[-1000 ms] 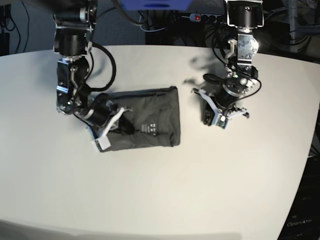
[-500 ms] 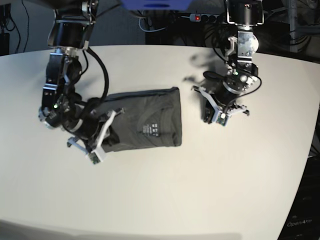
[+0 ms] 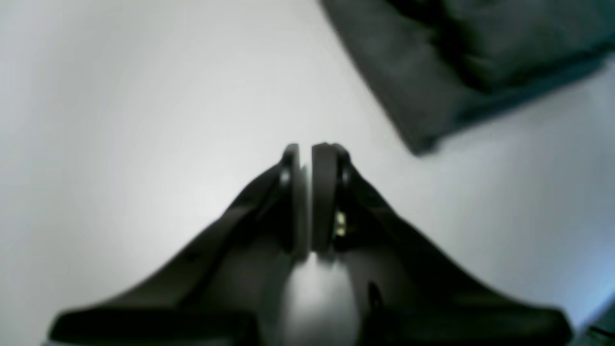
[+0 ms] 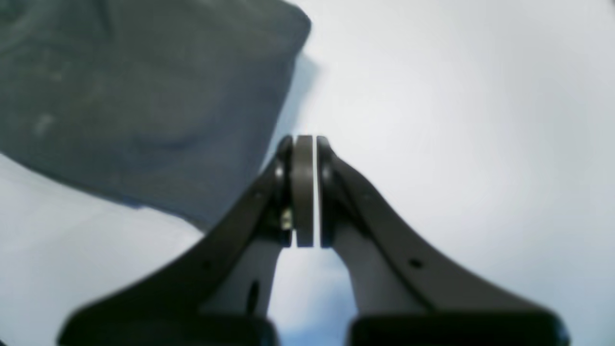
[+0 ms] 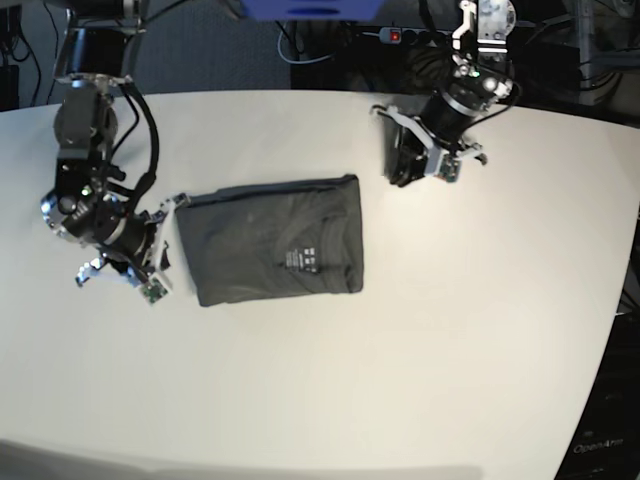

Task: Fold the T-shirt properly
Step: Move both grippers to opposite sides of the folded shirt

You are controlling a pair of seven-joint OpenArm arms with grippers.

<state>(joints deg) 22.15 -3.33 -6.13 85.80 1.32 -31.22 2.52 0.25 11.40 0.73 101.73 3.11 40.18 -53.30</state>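
The dark grey T-shirt (image 5: 275, 240) lies folded into a flat rectangle on the white table, its small white neck label facing up. My right gripper (image 5: 163, 255) hovers just off the shirt's left edge, shut and empty. In the right wrist view the fingers (image 4: 302, 192) are pressed together over bare table, with the T-shirt (image 4: 144, 96) at upper left. My left gripper (image 5: 393, 172) hangs behind the shirt's far right corner, apart from it. In the left wrist view that gripper (image 3: 310, 154) is shut on nothing, and a corner of the T-shirt (image 3: 456, 62) shows at upper right.
The white table (image 5: 450, 350) spreads to the front and right of the shirt. Behind its far edge lie a power strip (image 5: 400, 36) with a red switch and tangled cables. A blue object (image 5: 310, 8) sits at top centre.
My right gripper has pulled back left off the shirt, which now lies flat. My left arm has risen and moved toward the table's far edge.
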